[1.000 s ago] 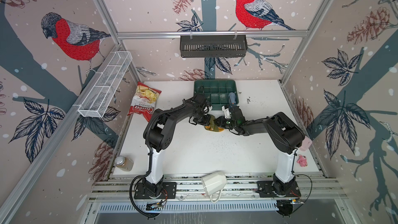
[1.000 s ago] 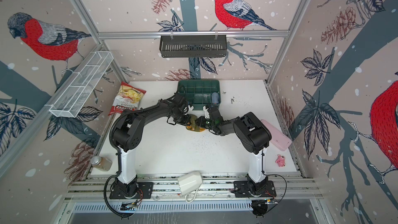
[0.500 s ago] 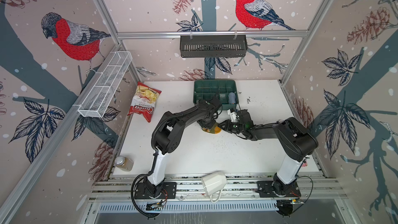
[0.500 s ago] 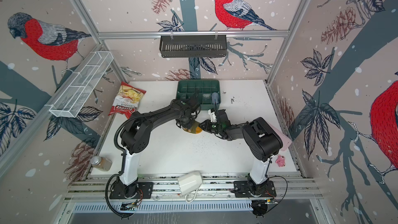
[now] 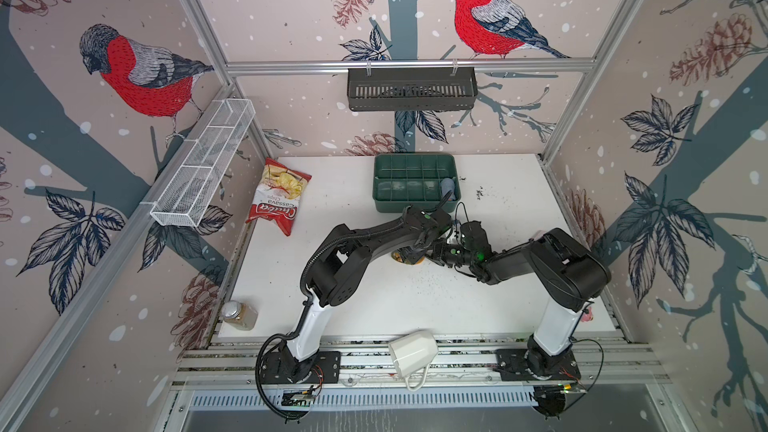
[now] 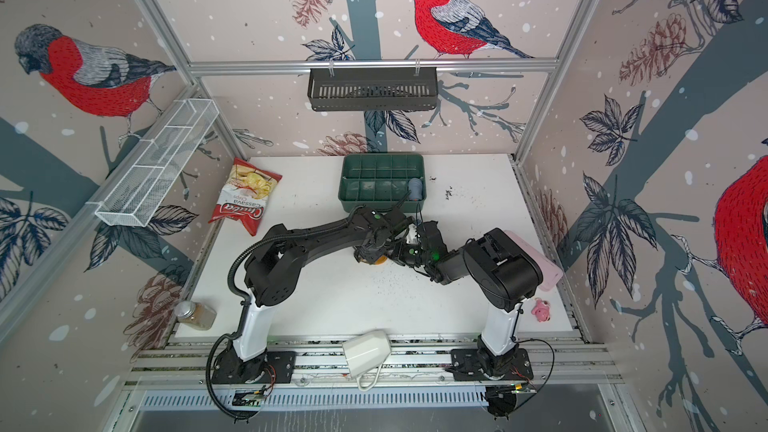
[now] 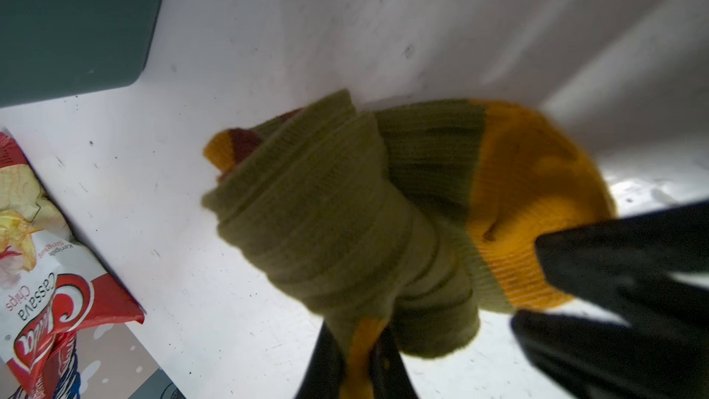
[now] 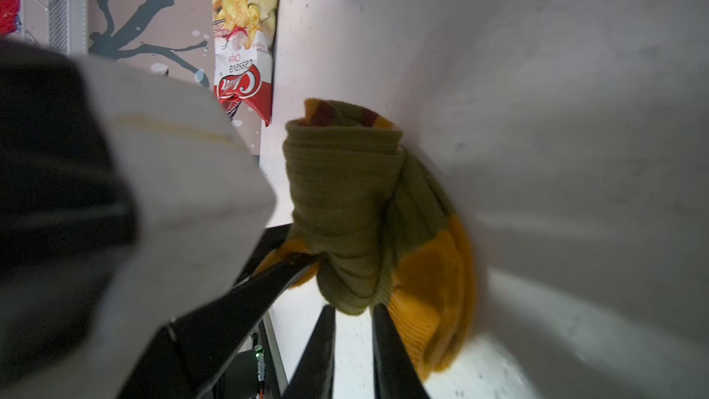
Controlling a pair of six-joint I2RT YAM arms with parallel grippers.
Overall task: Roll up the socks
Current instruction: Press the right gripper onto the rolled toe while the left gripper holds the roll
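Note:
The socks (image 7: 345,205) are an olive-green knit bundle with a mustard-orange toe, wound together mid-table. In both top views only a scrap of them (image 5: 409,259) (image 6: 371,261) shows under the two wrists. My left gripper (image 7: 356,339) (image 5: 415,252) is shut on an orange part of the bundle. My right gripper (image 8: 353,310) (image 5: 434,251) meets it from the other side, its narrow fingers (image 8: 326,339) still partly open and empty beside the orange toe (image 8: 433,282). The striped cuff end (image 8: 337,113) points away from both grippers.
A green compartment tray (image 5: 415,203) stands just behind the grippers, holding a small blue-grey sock roll (image 5: 448,187). A chips bag (image 5: 278,197) lies at the back left. A spice jar (image 5: 239,315) and a white jug (image 5: 413,353) sit near the front, and a pink case (image 6: 540,261) lies at the right.
Both arms have swung a little to the right while staying on the bundle. My right gripper's fingers have drawn closer together but are still empty. The left grip is unchanged.

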